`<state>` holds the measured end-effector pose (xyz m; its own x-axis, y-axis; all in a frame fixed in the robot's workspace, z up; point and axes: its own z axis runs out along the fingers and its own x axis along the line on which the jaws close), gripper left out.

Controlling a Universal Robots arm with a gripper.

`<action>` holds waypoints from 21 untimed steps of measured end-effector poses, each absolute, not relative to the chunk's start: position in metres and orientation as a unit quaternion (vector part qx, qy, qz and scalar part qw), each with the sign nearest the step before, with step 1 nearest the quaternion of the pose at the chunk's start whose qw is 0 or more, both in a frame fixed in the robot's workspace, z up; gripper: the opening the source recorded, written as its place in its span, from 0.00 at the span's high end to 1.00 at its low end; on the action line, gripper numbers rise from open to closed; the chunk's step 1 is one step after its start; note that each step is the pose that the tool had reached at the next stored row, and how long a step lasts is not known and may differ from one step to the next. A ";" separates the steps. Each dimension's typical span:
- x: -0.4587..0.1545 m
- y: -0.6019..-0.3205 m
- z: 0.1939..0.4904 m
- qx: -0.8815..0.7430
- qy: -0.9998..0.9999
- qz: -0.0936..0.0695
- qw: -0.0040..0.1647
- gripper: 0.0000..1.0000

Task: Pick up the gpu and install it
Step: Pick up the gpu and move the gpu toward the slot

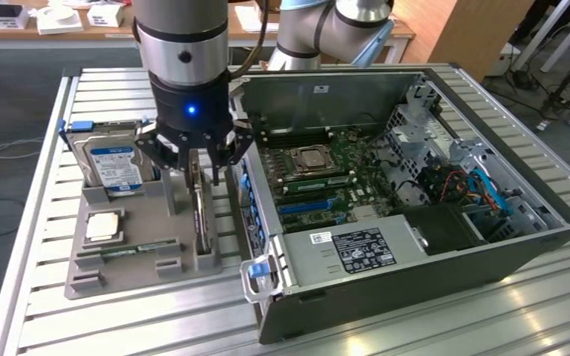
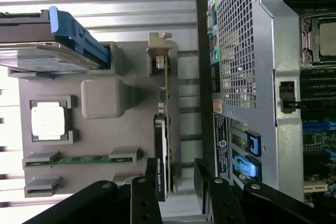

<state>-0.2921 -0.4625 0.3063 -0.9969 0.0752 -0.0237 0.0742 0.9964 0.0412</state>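
The gpu (image 1: 202,222) stands on its long edge in a slot of the grey holder tray (image 1: 181,267), beside the open computer case. In the wrist view the gpu (image 2: 164,135) appears edge-on, a thin dark card with its silvery bracket (image 2: 159,51) at the far end. My gripper (image 1: 198,159) hangs directly over the card, open, with one black finger on each side of it. In the wrist view the gripper (image 2: 176,195) straddles the card's near end, and its fingers (image 2: 144,198) are apart from each other and not clamped on it.
The tray (image 2: 105,129) also carries a silver hard drive (image 1: 113,163) with a blue-white label, a processor chip (image 1: 104,225) and a slim RAM stick (image 1: 127,251). The open case (image 1: 394,193) with its motherboard (image 1: 315,174) lies to the exterior view's right on a slatted metal table (image 1: 87,319).
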 end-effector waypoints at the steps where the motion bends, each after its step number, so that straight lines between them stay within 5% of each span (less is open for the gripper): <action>1: -0.292 -0.463 0.304 0.037 0.999 0.020 0.013 0.58; 21: -0.303 -0.463 0.285 0.037 0.999 0.020 0.013 0.58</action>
